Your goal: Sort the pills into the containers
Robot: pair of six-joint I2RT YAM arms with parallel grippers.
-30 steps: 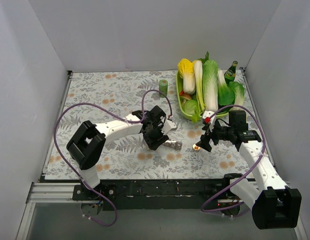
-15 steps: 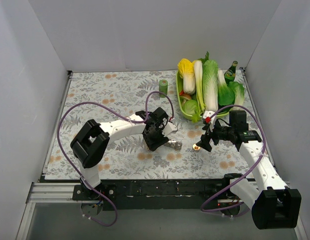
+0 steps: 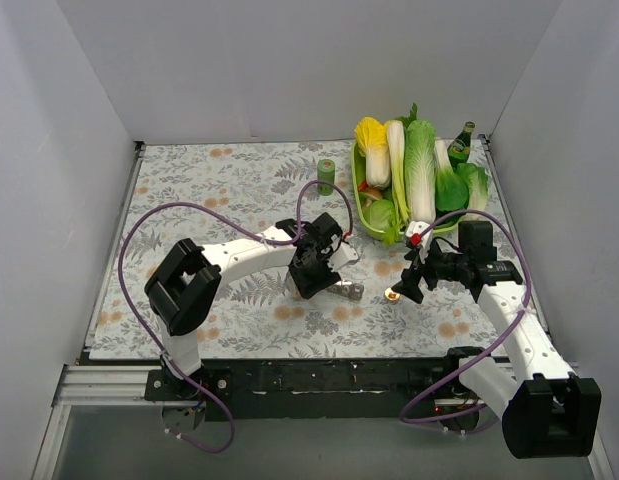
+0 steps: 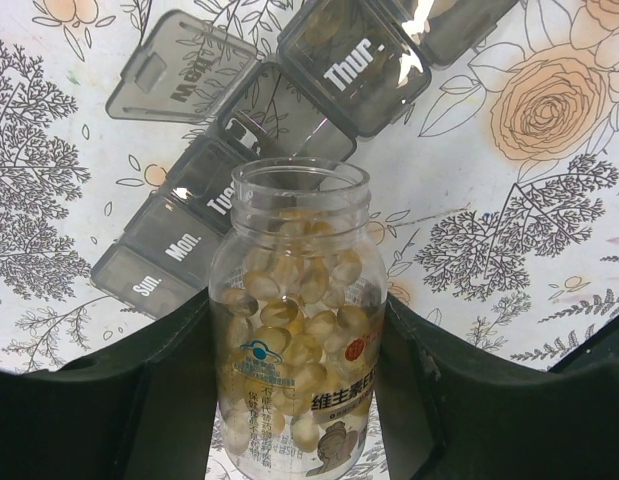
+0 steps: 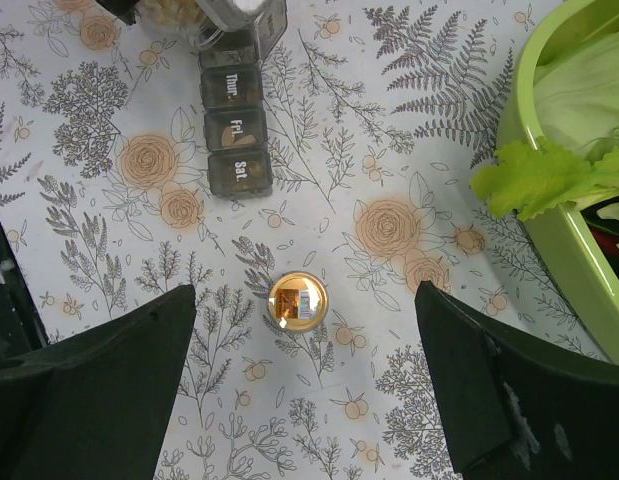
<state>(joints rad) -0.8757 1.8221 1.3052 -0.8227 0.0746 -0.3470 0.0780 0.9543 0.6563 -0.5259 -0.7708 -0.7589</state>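
Top view: your L gripper (image 3: pixel 308 286) is down at the pill strip (image 3: pixel 343 290), which pokes out past it toward the R arm. Its jaws can't be read from up here. R gripper (image 3: pixel 405 287) hangs high w/ a small gold cap (image 3: pixel 392 294) just beside it, not held.

L wrist: L gripper is clamped on a clear pill bottle (image 4: pixel 294 240), cap off, packed w/ amber pills (image 4: pixel 299 350), mouth pointing fwd over the strip. Ahead of the gripper the strip runs Sun/Mon/Tue, then one compt w/ its lid flipped open, then Thur. The bottle mouth covers just the near edge of that open compt, and the rest looks empty. Sun/Mon/Tue lids look shut, contents too dark to read.

R wrist: R gripper is spread wide, nothing in it. The cap lies flat straight below, centred in the gap. The Thur/Fri/Sat end of the strip sits ahead and off to the left, lids down. Fri shows an amber patch thru its lid, maybe a pill, not sure.

Progress, my read: early. Bottle uncapped and lined up at one open compt = done. Dropping pills, doing the other days, shutting lids, recapping = left.
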